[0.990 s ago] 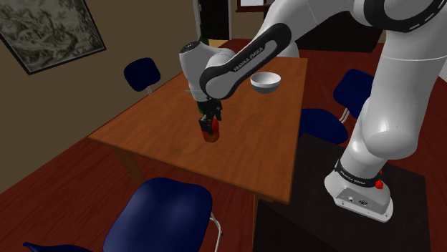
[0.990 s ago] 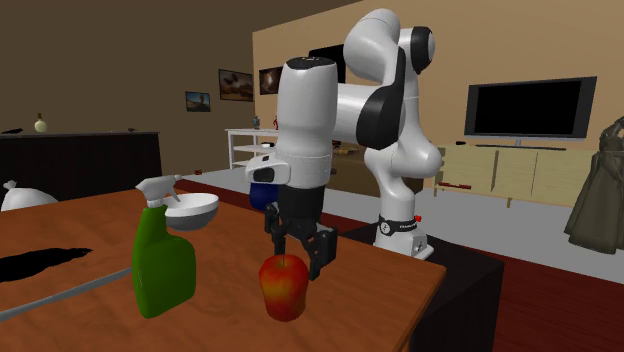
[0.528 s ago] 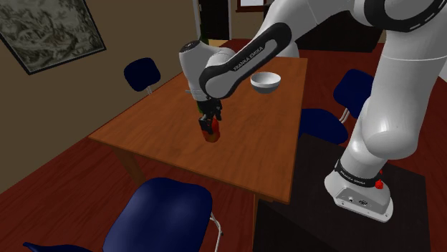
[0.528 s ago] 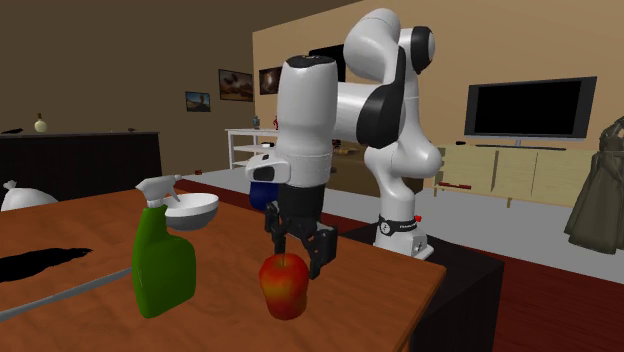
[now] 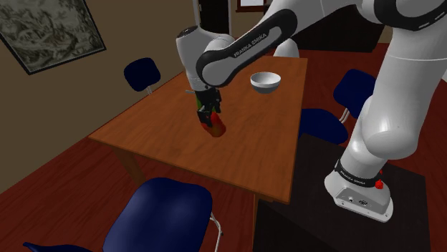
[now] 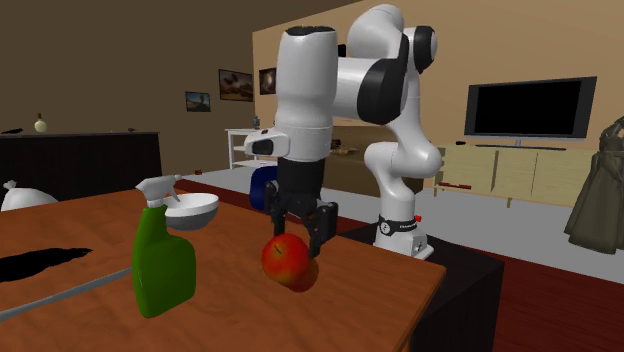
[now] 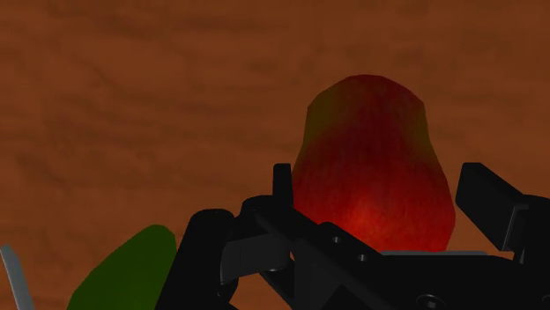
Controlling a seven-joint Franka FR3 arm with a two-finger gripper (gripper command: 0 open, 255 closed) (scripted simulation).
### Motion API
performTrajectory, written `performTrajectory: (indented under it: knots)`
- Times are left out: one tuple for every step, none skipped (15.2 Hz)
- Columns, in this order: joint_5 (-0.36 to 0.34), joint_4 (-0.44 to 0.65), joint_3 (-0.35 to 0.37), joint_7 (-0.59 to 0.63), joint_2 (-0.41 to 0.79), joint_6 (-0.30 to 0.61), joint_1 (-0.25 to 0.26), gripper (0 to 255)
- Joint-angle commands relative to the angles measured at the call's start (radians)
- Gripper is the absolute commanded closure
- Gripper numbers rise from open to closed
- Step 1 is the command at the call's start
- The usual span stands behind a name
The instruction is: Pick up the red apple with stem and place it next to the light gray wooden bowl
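Observation:
The red apple (image 6: 288, 262) hangs tilted just above the brown table (image 6: 385, 290), with my gripper (image 6: 298, 238) shut on its upper part. In the shoulder view the gripper (image 5: 211, 118) holds the apple (image 5: 217, 128) over the table's near part. The wrist view shows the apple (image 7: 375, 163) clasped between the black fingers (image 7: 483, 195), with wood grain behind it. The pale bowl (image 5: 265, 81) stands upright further up the table, well apart from the apple. In the second exterior view the bowl (image 6: 192, 211) sits behind a green spray bottle.
The green spray bottle (image 6: 162, 262) stands close to the apple, on the second exterior view's left; its green body (image 7: 123, 273) shows beside the gripper. Blue chairs (image 5: 161, 215) (image 5: 143, 72) (image 5: 356, 89) ring the table. The dark stand (image 5: 315, 222) adjoins the table's near corner.
The gripper has risen with the apple, lifting it off the table and tipping it. The arm's wrist moved up a little. Bowl and spray bottle have not moved.

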Motion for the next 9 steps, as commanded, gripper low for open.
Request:
performTrajectory:
  knots:
    - [0.006,0.014,0.001,-0.007,-0.012,-0.026,0.0,255]
    - [0.008,0.022,0.001,-0.01,-0.017,-0.038,0.0,255]
    - [0.01,0.03,0.001,-0.012,-0.022,-0.05,-0.001,255]
    - [0.012,0.038,0.001,-0.015,-0.026,-0.063,-0.001,255]
    - [0.014,0.047,0.001,-0.018,-0.031,-0.075,-0.001,255]
    - [0.016,0.056,0.001,-0.02,-0.035,-0.088,-0.001,255]
    - [0.018,0.065,0.002,-0.023,-0.039,-0.1,-0.001,255]
    - [0.019,0.074,0.002,-0.025,-0.042,-0.113,-0.001,255]
    - [0.021,0.083,0.002,-0.028,-0.046,-0.125,-0.001,255]
